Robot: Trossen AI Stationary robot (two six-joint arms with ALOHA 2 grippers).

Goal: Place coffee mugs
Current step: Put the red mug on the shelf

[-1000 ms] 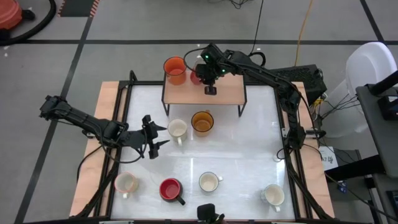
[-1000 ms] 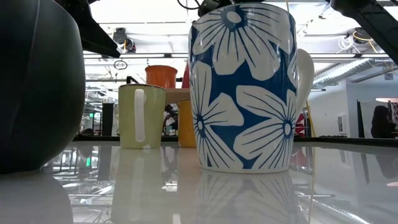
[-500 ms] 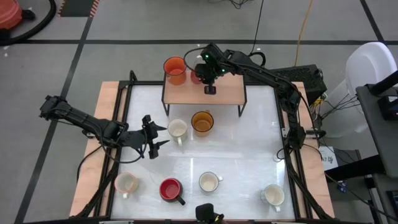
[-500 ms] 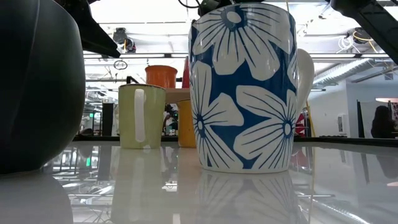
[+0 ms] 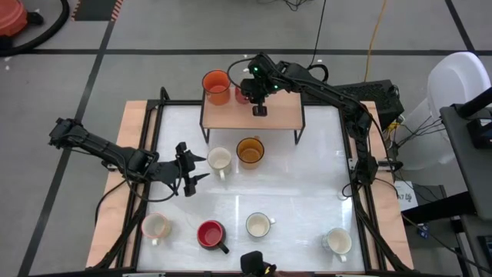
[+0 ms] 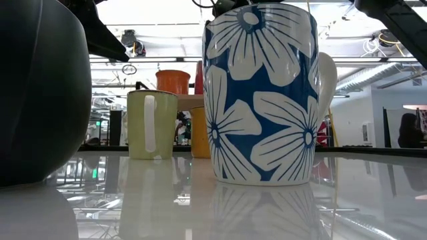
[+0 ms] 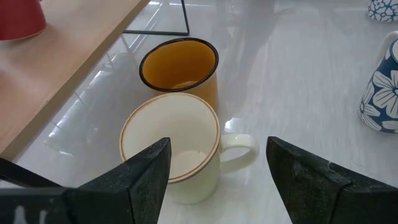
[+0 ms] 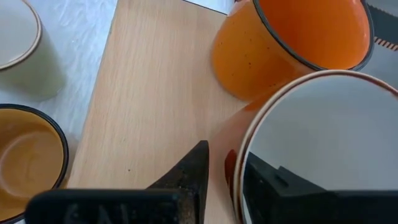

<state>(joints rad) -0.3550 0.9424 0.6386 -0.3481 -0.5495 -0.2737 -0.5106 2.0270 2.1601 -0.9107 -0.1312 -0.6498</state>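
A robotics lab or industrial workspace is housing this setup: a white table (image 5: 292, 185) is sitting on a grey floor (image 5: 154, 23) marked with taped lines, cables (image 5: 374, 38) are trailing across it, and exposed ceiling ducts (image 6: 383, 73) and strip lights are showing in the open room beyond.

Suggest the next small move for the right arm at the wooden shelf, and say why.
Probably open the right pincer and lift clear. It grips the rim of a red mug, one finger inside and one outside, beside the orange mug on the wooden shelf. I cannot tell whether the base has touched down, so ease down first. The left pincer waits open before the cream mug.
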